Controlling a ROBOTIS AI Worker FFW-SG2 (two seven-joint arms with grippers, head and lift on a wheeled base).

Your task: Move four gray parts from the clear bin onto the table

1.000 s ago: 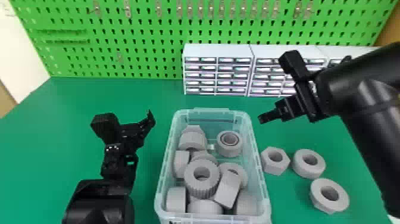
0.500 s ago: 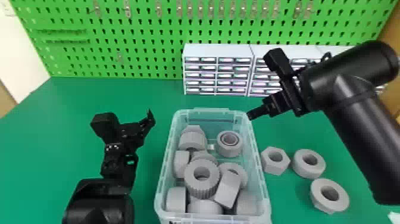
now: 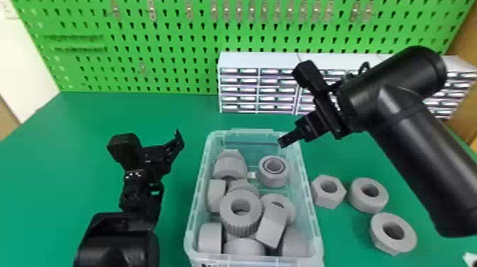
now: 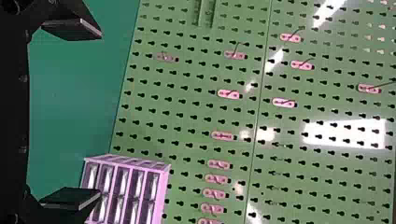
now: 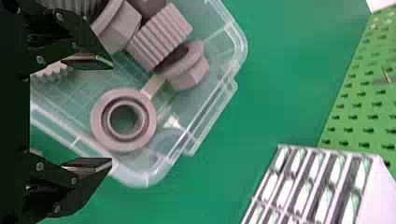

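Your right gripper [image 3: 282, 142] has moved left over the bin [image 3: 255, 261], both it and your left gripper [image 3: 178, 138] spread wide.

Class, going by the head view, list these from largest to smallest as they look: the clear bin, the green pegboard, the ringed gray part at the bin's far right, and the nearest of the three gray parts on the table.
1. Green pegboard
2. Clear bin
3. Nearest loose part
4. Ringed part
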